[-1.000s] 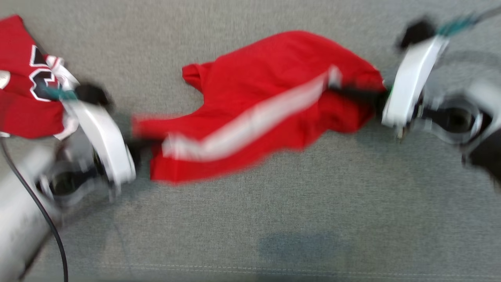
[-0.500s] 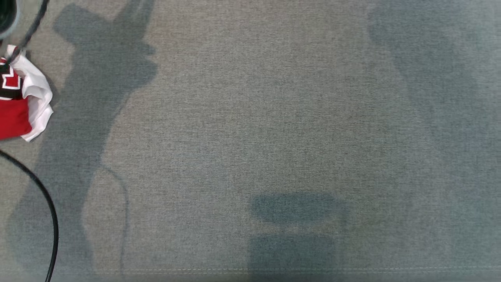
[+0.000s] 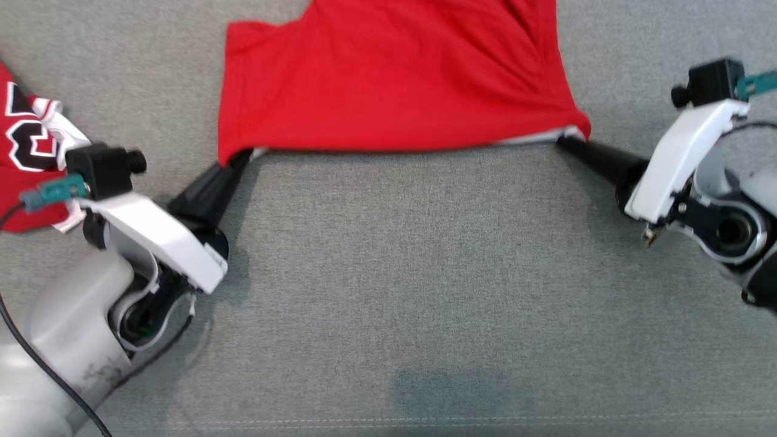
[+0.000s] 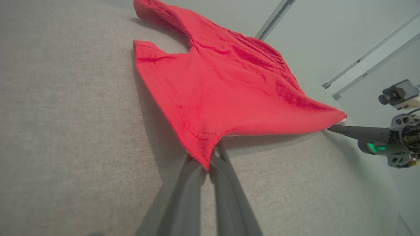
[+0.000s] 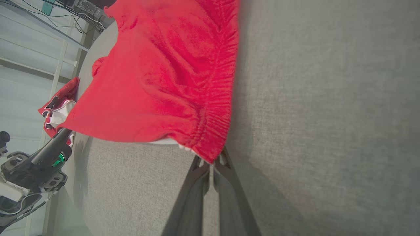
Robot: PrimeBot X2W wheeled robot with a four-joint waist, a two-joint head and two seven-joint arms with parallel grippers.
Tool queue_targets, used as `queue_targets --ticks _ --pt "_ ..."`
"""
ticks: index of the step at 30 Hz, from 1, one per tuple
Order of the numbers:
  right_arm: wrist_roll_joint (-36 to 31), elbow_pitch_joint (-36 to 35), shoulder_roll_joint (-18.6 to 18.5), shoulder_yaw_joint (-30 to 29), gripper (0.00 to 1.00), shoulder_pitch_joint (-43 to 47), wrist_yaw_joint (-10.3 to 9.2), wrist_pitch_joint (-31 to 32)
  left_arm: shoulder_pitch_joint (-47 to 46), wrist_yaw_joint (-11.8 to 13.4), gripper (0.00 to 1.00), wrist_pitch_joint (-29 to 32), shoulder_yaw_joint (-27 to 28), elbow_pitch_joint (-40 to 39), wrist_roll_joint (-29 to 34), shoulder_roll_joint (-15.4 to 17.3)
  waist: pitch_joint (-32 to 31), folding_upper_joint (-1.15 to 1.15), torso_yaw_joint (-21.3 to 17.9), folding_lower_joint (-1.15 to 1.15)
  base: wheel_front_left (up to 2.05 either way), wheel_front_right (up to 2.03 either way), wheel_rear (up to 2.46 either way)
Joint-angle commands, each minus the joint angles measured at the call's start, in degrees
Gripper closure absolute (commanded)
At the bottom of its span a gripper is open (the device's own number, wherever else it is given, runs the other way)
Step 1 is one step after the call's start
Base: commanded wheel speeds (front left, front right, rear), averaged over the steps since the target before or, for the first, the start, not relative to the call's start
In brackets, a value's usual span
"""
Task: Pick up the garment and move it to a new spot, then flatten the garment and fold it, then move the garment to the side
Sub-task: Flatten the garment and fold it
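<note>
The grey woven worktop (image 3: 388, 273) has a stitched seam (image 3: 425, 417) along its near edge. Farther in, the left gripper (image 3: 241, 158) and the right gripper (image 3: 563, 141) each pinch a near corner of the red garment (image 3: 388, 73), which is stretched taut between them. A crumpled red jersey (image 3: 24, 182) lies to the left. Beyond the worktop stands a pale wall (image 4: 328, 32) with rails (image 4: 275, 18).

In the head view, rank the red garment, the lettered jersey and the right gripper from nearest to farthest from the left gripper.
1. The red garment, its near left corner pinched in the left gripper.
2. The lettered jersey, lying at the far left edge.
3. The right gripper, across on the right, shut on the garment's other near corner.
</note>
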Motion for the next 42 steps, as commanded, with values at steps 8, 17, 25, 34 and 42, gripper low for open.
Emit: queue_targets --ticks 8,17,25,34,42 --pt "2.9 -5.0 -5.4 0.6 1.00 11.6 0.09 -1.7 9.6 -0.4 1.00 -0.8 4.7 -0.2 3.8 -1.3 -7.4 0.00 2.1 0.00 0.00 0.00 0.00" --pt "3.3 -7.4 -5.8 3.2 1.00 17.6 0.09 -2.0 16.1 -0.4 1.00 -0.8 3.8 0.9 5.6 -2.7 -12.7 0.00 2.3 0.00 0.00 0.00 0.00" --pt "4.3 -7.8 -6.3 5.3 1.00 23.5 0.09 -1.2 22.0 -0.4 1.00 -0.8 2.9 2.3 5.7 -3.3 -18.3 0.00 2.1 0.00 0.00 0.00 0.00" --pt "2.5 -7.7 -7.5 6.4 1.00 27.0 0.09 -3.6 27.9 -0.4 1.00 -0.8 4.3 3.9 6.4 -3.4 -20.9 0.00 1.9 0.00 0.00 0.00 0.00" --pt "4.0 -9.4 -7.6 6.7 1.00 29.4 0.09 -4.1 31.0 -0.4 1.00 -0.3 4.4 2.9 6.1 -4.2 -20.7 0.00 2.1 0.00 0.00 0.00 0.00"
